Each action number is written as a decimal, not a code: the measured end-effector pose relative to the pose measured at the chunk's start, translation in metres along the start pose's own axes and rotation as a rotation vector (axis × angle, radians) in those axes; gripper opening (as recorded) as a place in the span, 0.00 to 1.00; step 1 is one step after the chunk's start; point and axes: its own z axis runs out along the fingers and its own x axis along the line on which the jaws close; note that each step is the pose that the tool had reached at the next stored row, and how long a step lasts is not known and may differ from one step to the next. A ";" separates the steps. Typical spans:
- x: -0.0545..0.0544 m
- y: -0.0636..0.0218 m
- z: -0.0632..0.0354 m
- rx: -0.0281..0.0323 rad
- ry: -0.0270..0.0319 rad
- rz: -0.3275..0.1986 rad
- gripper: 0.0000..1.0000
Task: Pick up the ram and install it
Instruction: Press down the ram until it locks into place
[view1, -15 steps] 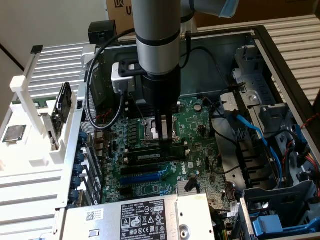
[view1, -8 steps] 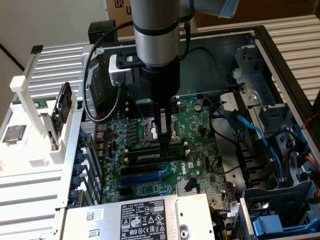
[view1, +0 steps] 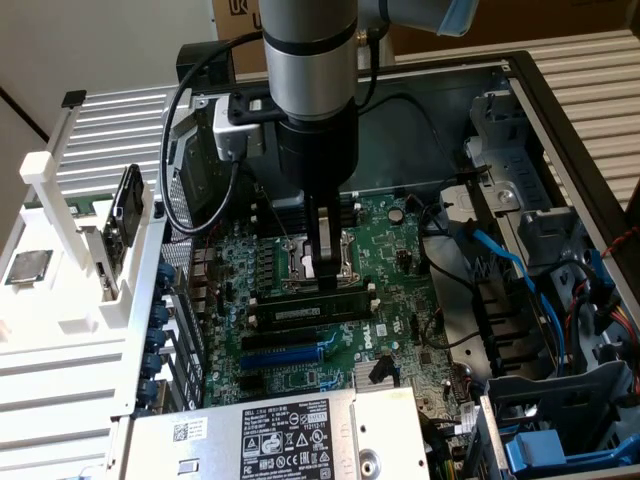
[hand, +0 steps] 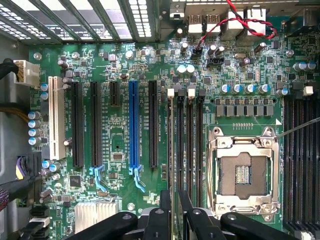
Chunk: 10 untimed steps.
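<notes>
Inside the open PC case (view1: 520, 110), the gripper (view1: 326, 262) hung beside the CPU socket (hand: 243, 172), fingers (hand: 165, 207) pinching the ram (hand: 170, 150) over its slot.

Green printed motherboard (hand: 125, 65) carries black expansion slots (hand: 95, 125), one blue slot (hand: 133, 125) and one white slot (hand: 56, 117). Silver CPU socket frame (hand: 243, 172), lower right. Black gripper (hand: 174, 210). Red-black twisted wires (hand: 245, 22), upper right.
</notes>
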 end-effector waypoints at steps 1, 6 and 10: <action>0.000 0.0000 0.0000 0.0000 0.0000 0.000 0.21; 0.000 0.0000 0.0000 0.0000 0.0000 0.000 0.21; 0.000 0.0000 0.0000 0.0000 0.0000 0.000 0.21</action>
